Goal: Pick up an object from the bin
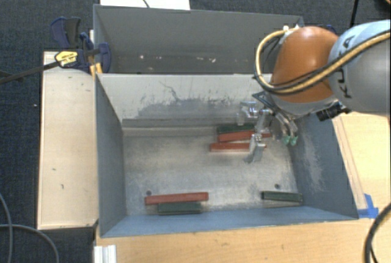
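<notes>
Gripper [256, 147] at end of red bar [227, 147] (long, flat, thin), bin [113, 151] centre

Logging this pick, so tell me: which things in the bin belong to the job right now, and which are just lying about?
In the job: gripper; pair of red bars at the back middle of the bin, right under it.
Lying about: dark green bar behind that pair; front-left red bar; green bar beside it; front-right green bar.
</notes>
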